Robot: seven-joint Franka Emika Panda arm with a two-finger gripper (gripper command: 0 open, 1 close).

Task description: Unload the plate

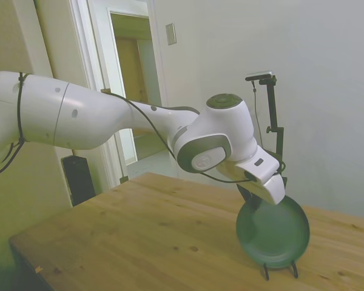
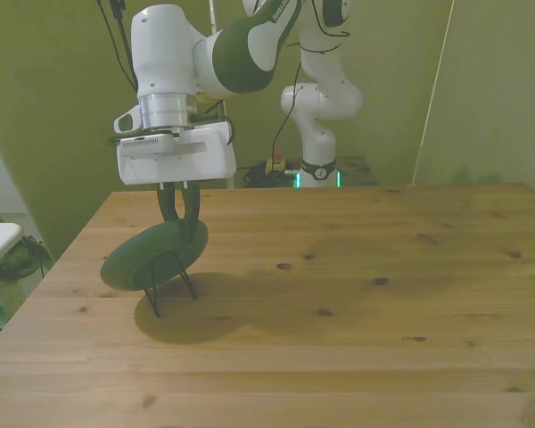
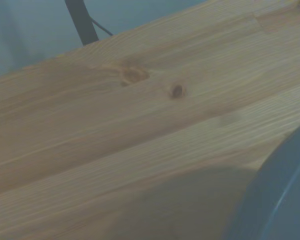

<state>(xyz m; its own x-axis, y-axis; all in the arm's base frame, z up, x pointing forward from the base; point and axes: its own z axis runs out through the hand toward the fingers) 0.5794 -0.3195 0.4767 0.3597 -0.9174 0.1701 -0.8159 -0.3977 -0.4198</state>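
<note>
Plate (image 1: 274,233) stands on edge in the thin black wire stand (image 1: 279,269), its dark green face tilted back, near the tabletop's (image 1: 151,230) edge at the front view's left. In the front view the plate (image 2: 153,256) leans over the stand's (image 2: 169,283) two legs, which rest on the wood and cast a soft shadow beneath. My jaws (image 2: 180,212) straddle the plate's upper rim, one dark finger on each side of it, narrowed about the rim; whether the pads truly press on it I cannot tell. My wrist points down at a slant above the plate, the white hand block level across the top, and my forearm reaches in nearly level over the tabletop before bending down at the last joint. From the wrist camera I see blurred wooden planks with two knots (image 3: 177,91) and a grey-green curve of the plate (image 3: 277,195) at the corner of the picture. The tabletop (image 2: 357,294) stretches out toward the front view's right.
</note>
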